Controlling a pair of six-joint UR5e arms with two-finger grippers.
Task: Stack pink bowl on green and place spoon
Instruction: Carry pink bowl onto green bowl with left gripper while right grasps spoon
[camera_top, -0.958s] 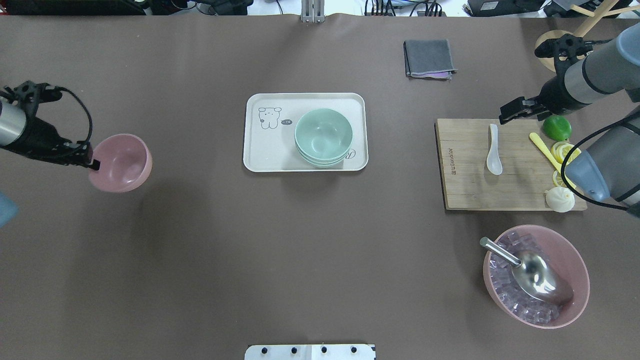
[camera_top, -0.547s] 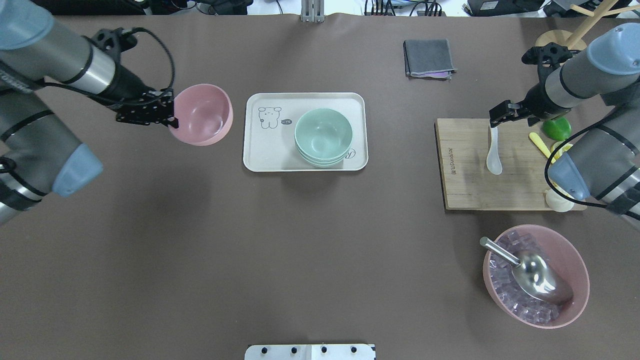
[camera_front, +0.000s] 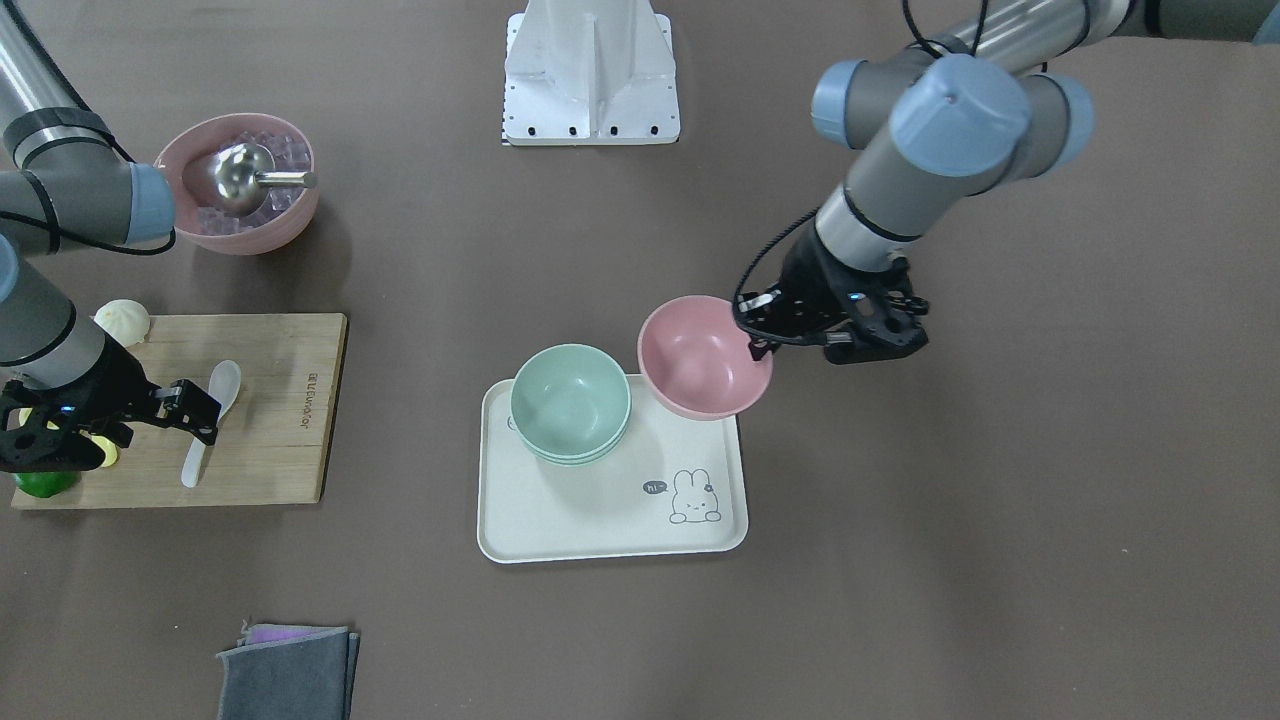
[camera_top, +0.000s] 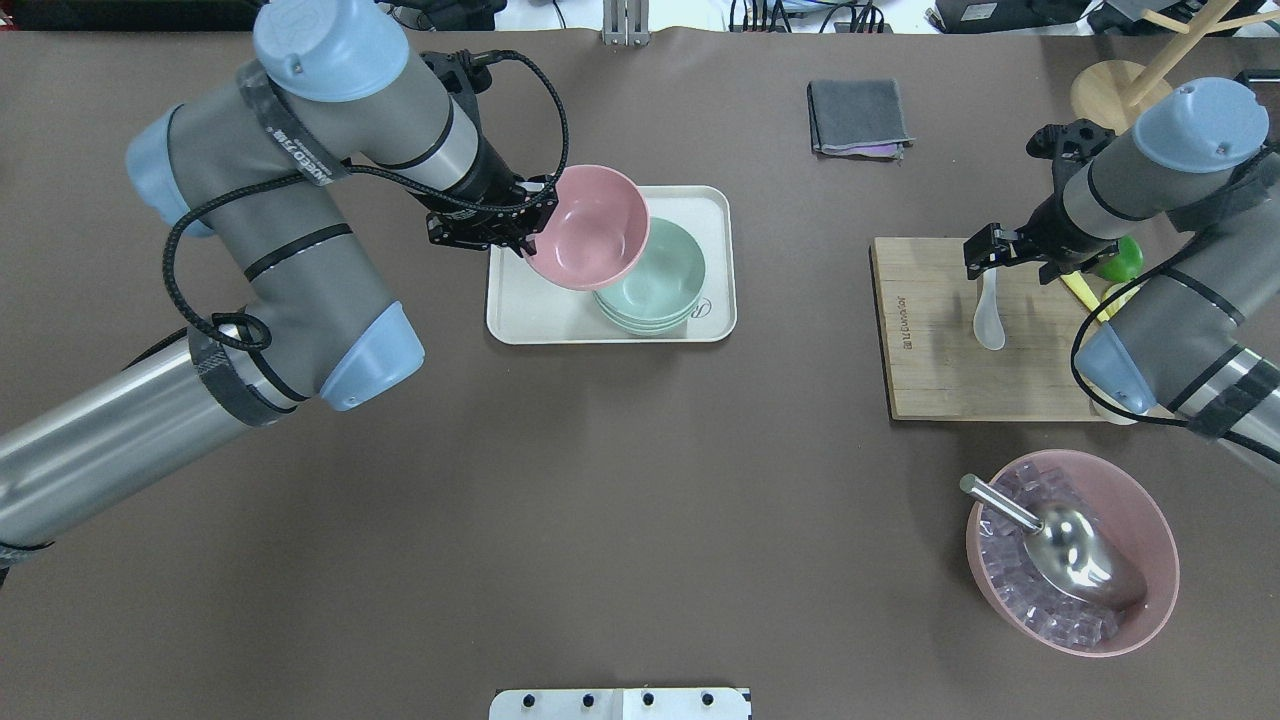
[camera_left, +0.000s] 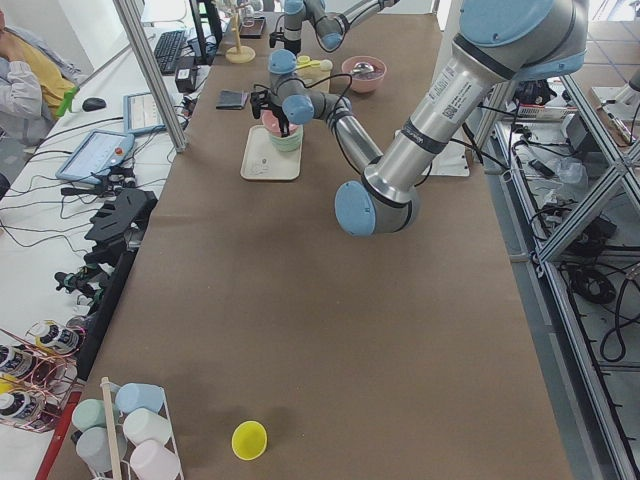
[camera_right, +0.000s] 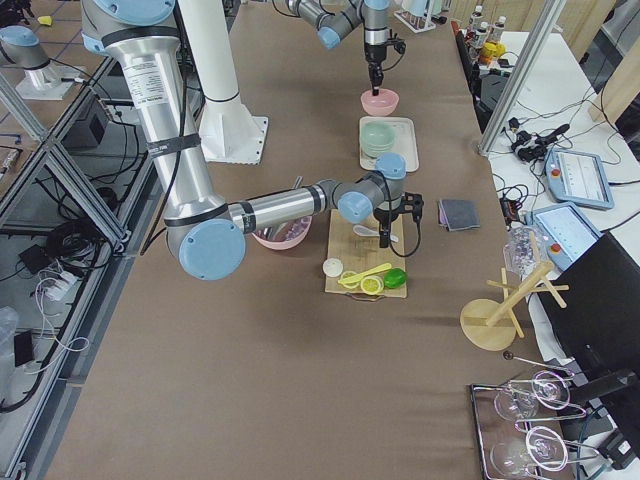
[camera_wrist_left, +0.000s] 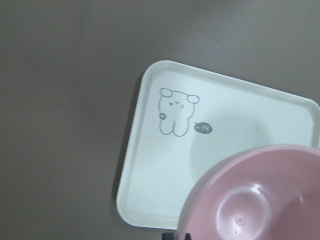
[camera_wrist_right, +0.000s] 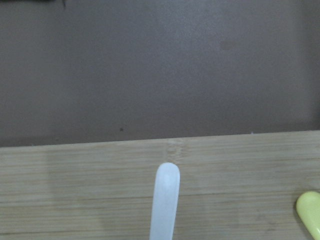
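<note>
overhead: the left claw (camera_top: 530, 225) is pinched on the 9 o'clock rim of the pink bowl (camera_top: 590, 225). the bowl hangs tilted over the white tray (camera_top: 540, 315) and covers the 10 o'clock edge of the stacked green bowls (camera_top: 660, 285). whether pink touches green cannot be told here. well apart toward 3 o'clock, the right claw (camera_top: 985, 250) hovers with its jaws apart over the handle end of the white spoon (camera_top: 989, 320). the spoon lies on the cutting board (camera_top: 930, 340), scoop end toward 6 o'clock. an ice-filled dish (camera_top: 1150, 520) with a metal scoop (camera_top: 1075, 560) sits at 5 o'clock on the tabletop (camera_top: 640, 520).

front-facing: the pink bowl (camera_front: 700, 360) is at 2 o'clock of the green bowls (camera_front: 570, 400), rims just beside each other. it overhangs the tray (camera_front: 600, 520) at its 1 o'clock corner. the left claw (camera_front: 760, 335) grips the bowl at 3 o'clock. the right claw (camera_front: 195, 410) is over the spoon (camera_front: 228, 378) on the cutting board (camera_front: 290, 400).

left side: the pink bowl (camera_left: 269, 122) shows small, above the tray (camera_left: 262, 165).

right side: the left claw (camera_right: 374, 88) comes straight down onto the pink bowl (camera_right: 380, 100), beyond the green bowls (camera_right: 377, 136). the right claw (camera_right: 384, 240) points down at the spoon (camera_right: 365, 231).

left wrist: the pink bowl (camera_wrist_left: 260, 200) fills the 5 o'clock corner over the tray (camera_wrist_left: 150, 165). a dark fingertip (camera_wrist_left: 176, 236) sits at its rim.

right wrist: the spoon (camera_wrist_right: 166, 200) handle lies on the cutting board (camera_wrist_right: 75, 190), pointing to 12 o'clock.
</note>
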